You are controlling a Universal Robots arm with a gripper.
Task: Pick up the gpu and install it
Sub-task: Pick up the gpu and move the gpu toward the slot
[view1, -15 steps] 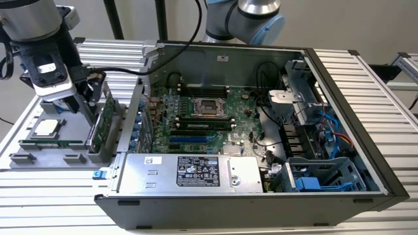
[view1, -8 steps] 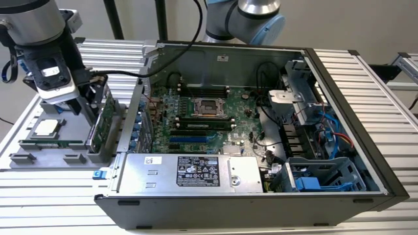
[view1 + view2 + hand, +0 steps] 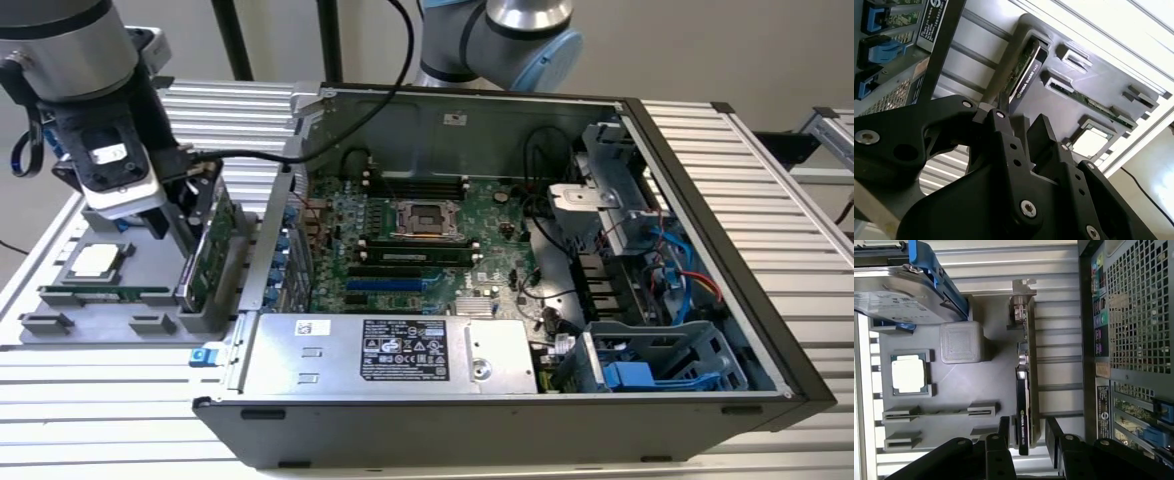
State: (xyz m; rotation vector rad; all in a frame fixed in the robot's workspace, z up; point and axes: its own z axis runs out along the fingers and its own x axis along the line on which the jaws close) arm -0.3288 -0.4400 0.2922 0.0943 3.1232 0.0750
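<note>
The gpu (image 3: 207,245) stands on edge in a slot of the grey parts tray (image 3: 80,325), at the exterior view's left, just outside the open computer case (image 3: 694,200). In the first wrist view the gpu (image 3: 1026,405) shows edge-on, with its black cooler and its silver bracket at the far end. My gripper (image 3: 180,215) hangs right over it and is open. Its two black fingers (image 3: 1003,432) stand on either side of the card's near end, with small gaps to the card. In the second wrist view the gpu (image 3: 1026,62) lies just beyond the gripper (image 3: 1021,127).
The tray (image 3: 954,390) also holds a processor (image 3: 908,374), a memory stick (image 3: 107,293) and a silver hard drive with a blue frame (image 3: 899,295). Inside the case lie the motherboard (image 3: 414,240), its blue card slots (image 3: 387,285) and a silver power supply (image 3: 387,350). The case wall (image 3: 1134,315) stands close beside the gpu.
</note>
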